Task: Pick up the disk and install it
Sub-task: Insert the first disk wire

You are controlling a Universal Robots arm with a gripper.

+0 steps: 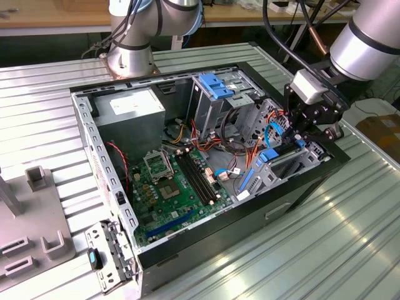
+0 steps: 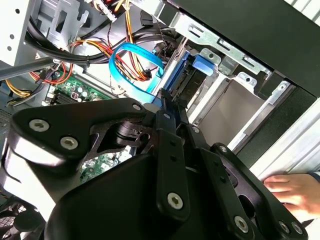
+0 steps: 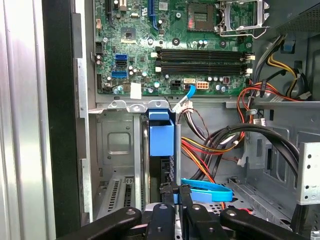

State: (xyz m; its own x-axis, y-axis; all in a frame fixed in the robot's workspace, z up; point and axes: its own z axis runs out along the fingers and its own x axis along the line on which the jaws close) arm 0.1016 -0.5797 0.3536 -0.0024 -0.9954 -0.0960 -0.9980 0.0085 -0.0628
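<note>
- I see a ribbed metal tabletop point(image 1: 350, 250), with bright glare toward the exterior view's right.
- A wooden bench point(image 1: 50, 12) runs behind it.
- A cardboard box point(image 1: 384, 128) sits at the exterior view's right edge.

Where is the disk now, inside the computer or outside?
Inside. The disk stands on edge in the drive bay, with the gripper at its end.

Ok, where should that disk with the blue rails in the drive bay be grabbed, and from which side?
Probably by its narrow exposed edge, pinched across its thickness, coming in through the open side of the case. The disk stands on edge in the bay, whose walls flank its broad faces and leave just that blue-railed edge free. The gripper is at that edge.
</note>
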